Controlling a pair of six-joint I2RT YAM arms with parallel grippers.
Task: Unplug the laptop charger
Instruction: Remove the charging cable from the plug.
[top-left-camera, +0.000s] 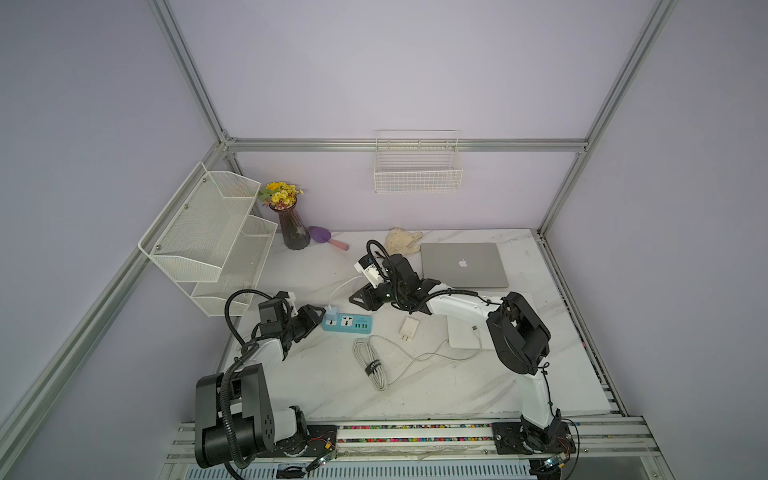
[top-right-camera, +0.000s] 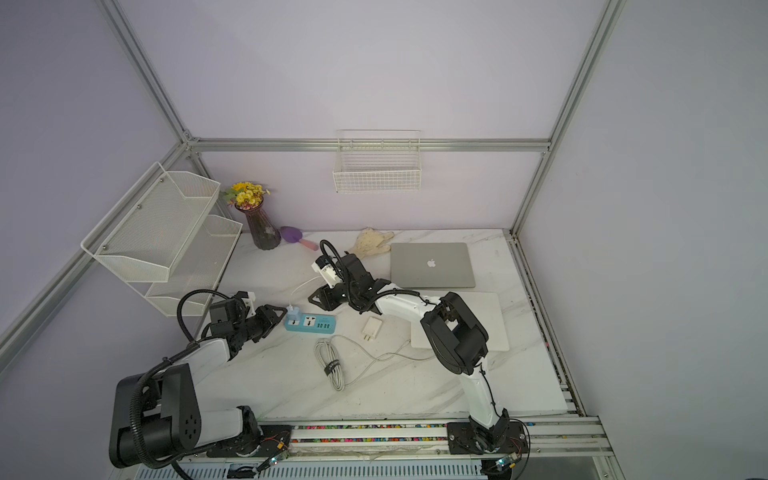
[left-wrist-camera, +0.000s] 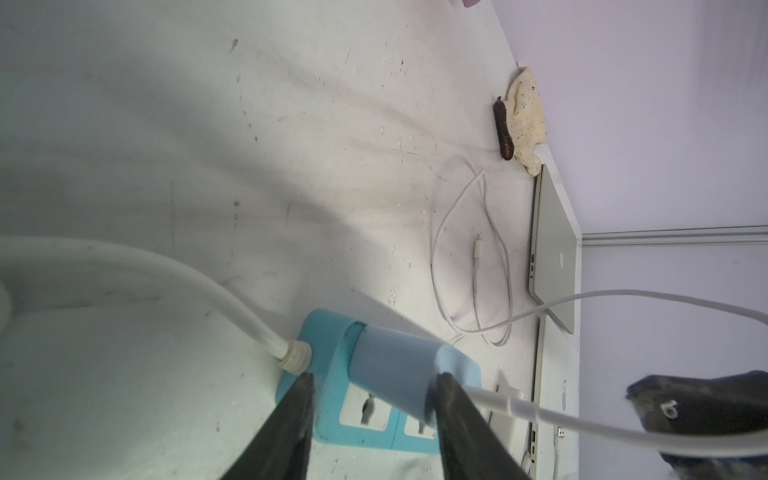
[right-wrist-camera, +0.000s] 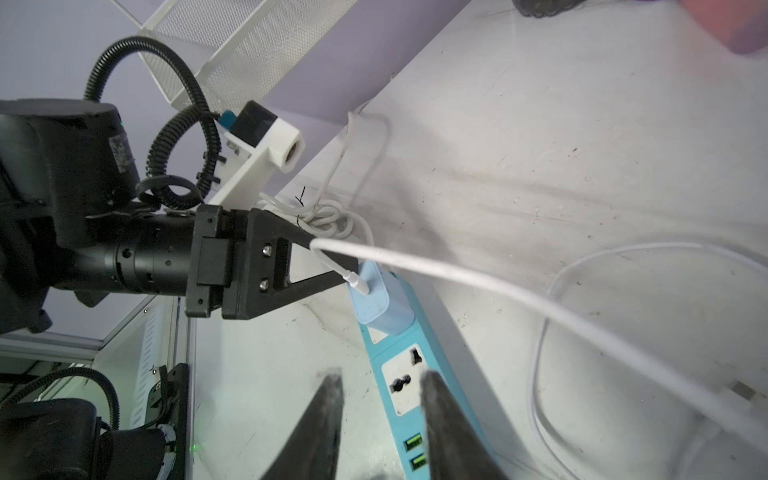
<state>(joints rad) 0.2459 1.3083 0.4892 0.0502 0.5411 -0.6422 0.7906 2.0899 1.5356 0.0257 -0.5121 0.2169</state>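
A: Start from above. Where's the charger?

B: In both top views the pale charger (top-left-camera: 331, 312) stands plugged into the end socket of the blue power strip (top-left-camera: 356, 323) on the tabletop (top-left-camera: 316, 386). The left claw (top-left-camera: 320, 314) sits right at that end of the strip. The laptop (top-left-camera: 463, 266) lies well behind the strip.

A: And the left wrist view?

B: The left claw's jaws are spread, one on each side of the charger. A sliver of strip shows between one finger (left-wrist-camera: 301, 399) and the charger's body, so I judge it isn't pinched yet. It should close squarely on the body, not on the white cable (left-wrist-camera: 582, 419) leaving the charger's top.

A: Right wrist view?

B: The right claw (right-wrist-camera: 380, 378) hangs spread over the strip's middle socket, holding nothing. I'd press it down on the strip before the pull. Otherwise the light strip will likely lift with the charger.

A: Direction of pull?

B: Straight up out of the strip, no rocking, or the pins may bind.
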